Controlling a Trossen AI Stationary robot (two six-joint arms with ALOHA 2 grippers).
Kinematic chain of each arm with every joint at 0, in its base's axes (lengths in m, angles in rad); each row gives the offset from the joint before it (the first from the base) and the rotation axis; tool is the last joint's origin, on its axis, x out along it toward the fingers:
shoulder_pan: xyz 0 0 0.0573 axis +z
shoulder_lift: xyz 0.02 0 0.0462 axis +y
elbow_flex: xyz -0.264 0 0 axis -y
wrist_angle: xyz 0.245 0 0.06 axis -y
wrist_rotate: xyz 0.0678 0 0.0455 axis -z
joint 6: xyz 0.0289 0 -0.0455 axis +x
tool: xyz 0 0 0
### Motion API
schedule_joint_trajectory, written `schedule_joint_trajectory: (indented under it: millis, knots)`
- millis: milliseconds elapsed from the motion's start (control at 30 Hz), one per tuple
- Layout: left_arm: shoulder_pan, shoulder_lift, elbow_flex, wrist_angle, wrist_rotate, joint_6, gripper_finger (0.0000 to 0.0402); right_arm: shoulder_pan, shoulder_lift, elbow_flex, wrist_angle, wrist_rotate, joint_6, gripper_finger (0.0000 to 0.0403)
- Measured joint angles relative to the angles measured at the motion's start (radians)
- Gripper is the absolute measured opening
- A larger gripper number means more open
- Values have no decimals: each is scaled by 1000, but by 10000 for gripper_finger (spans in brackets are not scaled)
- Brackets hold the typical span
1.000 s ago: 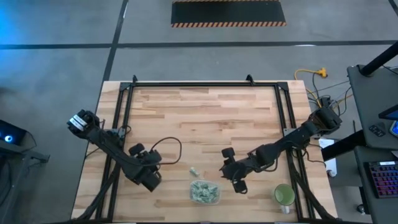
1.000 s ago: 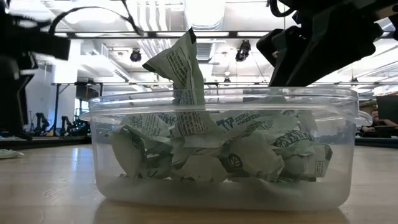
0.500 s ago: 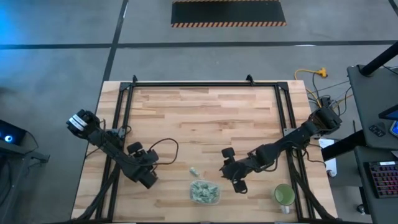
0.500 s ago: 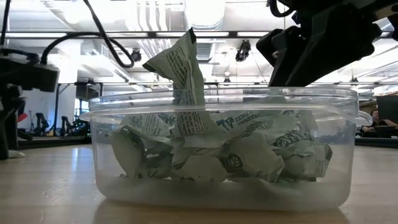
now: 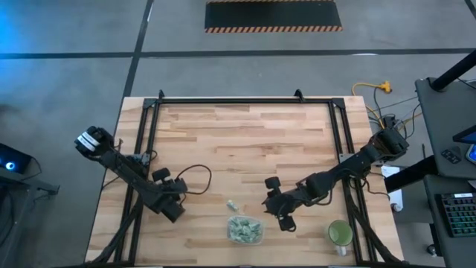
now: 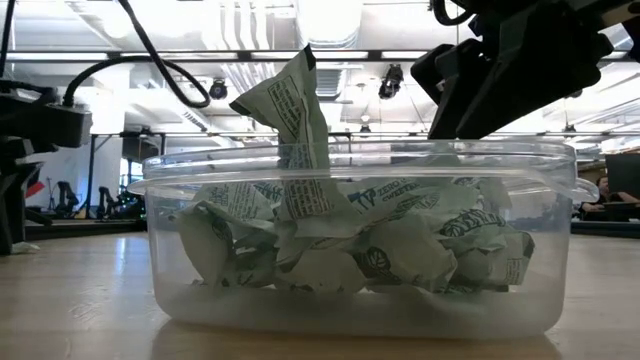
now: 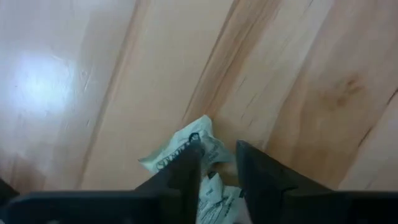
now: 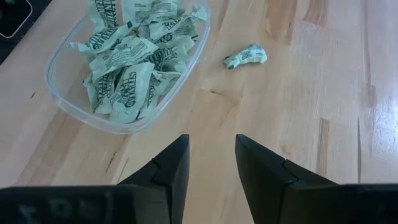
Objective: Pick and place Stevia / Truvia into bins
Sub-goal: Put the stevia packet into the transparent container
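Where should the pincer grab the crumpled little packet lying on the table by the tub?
Come straight down from above and pinch the loose packet across its narrow middle. It lies crumpled and low on the wood, apart from the tub, so from the side there is nothing tall for the right pincer to catch.

Pale wooden table (image 5: 245, 141), clear bin (image 5: 245, 229) of sachets, loose sachet (image 5: 232, 205), green cup (image 5: 340, 234)

Sachets (image 8: 127, 68) pale green, white, dark print — tub (image 8: 74, 106) clear; cup (image 5: 340, 233) green; table (image 5: 245, 141) light wood, striped.
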Motion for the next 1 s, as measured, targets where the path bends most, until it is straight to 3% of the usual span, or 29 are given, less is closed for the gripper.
schedule_joint_trajectory:
  millis: [167,633,800,1000]
  knots:
    - [1,-31,-28,24,7,-3,10,0,0,0,0,0,0,116]
    - [1,-91,-21,183,-49,45,0,0,0,0,-1,-1,0,109]
    - [1,-142,-20,378,-154,216,0,0,1,0,-1,-1,0,106]
    - [4,-173,-20,767,-221,577,0,0,1,0,-1,-1,0,109]
